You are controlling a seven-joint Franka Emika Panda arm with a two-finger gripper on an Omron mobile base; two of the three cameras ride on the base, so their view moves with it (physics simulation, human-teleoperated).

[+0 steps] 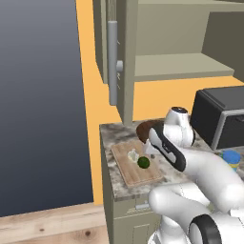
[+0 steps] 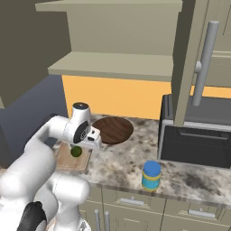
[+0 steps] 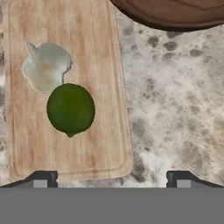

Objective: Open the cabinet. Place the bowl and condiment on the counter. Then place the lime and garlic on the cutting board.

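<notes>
Two items sit on the board [image 3: 65, 87]: lime [image 3: 70, 108] near its middle, garlic [image 3: 45, 65] touching the lime. Gripper [image 3: 111, 178] hovers over the board's edge, fingers spread wide, holding nothing. Bowl [image 2: 113, 129] on the counter [image 2: 122, 162] just beyond the board. Condiment [image 2: 151, 176] well away from the board, near the counter's front edge. Cabinet [image 2: 189, 63] doors open.

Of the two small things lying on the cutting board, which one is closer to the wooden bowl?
The garlic. In the hand view this whitish bulb lies on the cutting board nearer the bowl; the green lime lies beside it, farther from the bowl.
</notes>
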